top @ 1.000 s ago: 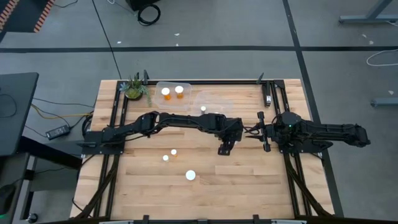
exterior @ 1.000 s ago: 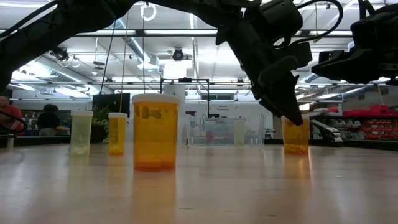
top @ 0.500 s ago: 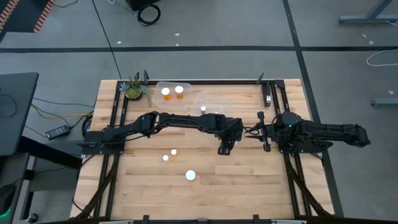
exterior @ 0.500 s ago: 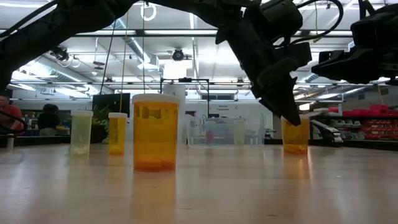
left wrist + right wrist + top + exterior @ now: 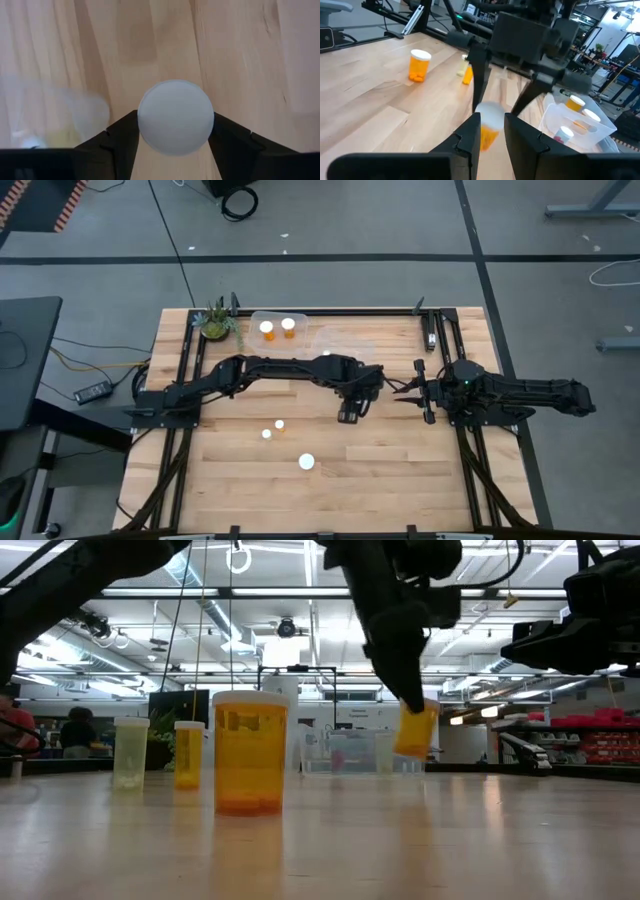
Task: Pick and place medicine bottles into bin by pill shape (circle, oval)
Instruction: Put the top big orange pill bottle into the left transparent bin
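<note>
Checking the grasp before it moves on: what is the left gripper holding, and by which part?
The left gripper holds a large orange pill bottle, lifted off the wooden table, its fingers pinching the round white cap.

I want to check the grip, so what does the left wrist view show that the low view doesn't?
Only the left wrist view: the round white cap of the held bottle seen end-on, pinched between the left gripper's two dark fingers, with bare wood beyond it.

Only the low view: the bottle's orange body hanging tilted, clear of the table, plus three more bottles standing on the wood, the nearest being another large orange bottle.

Both: the left gripper holding one medicine bottle.
</note>
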`<state>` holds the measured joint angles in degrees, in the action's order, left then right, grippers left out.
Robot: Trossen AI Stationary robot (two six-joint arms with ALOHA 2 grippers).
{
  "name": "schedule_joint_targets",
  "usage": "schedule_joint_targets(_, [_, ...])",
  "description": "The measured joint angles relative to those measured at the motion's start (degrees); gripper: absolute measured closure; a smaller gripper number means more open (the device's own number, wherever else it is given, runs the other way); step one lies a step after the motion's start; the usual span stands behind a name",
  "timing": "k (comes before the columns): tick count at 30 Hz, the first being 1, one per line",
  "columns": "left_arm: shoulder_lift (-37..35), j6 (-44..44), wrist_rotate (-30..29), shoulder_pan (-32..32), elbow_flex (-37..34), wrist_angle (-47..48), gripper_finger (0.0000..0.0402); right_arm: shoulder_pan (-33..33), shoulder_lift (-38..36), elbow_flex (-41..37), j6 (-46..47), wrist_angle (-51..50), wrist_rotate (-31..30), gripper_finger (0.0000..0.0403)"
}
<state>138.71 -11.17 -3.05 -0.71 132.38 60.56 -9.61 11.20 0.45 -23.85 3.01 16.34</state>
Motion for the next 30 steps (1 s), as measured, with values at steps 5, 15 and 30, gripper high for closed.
schedule_joint_targets(5, [-1.77,1.46,-0.51,-0.02,0.07,7.95,0.0170,0.00,0.00,0.00,0.00,-0.02,-0.02,0.0310])
schedule_joint_targets(15, [-1.79,4.54,-2.12,-0.42,0.00,27.53,0.0181,0.00,0.13,0.00,0.00,0.00,-0.02,0.0310])
schedule_joint_targets(30, [-8.19,7.93,-6.45,-4.27,-1.82,29.42,0.0182,0.00,0.24,0.00,0.00,0.02,-0.02,0.0310])
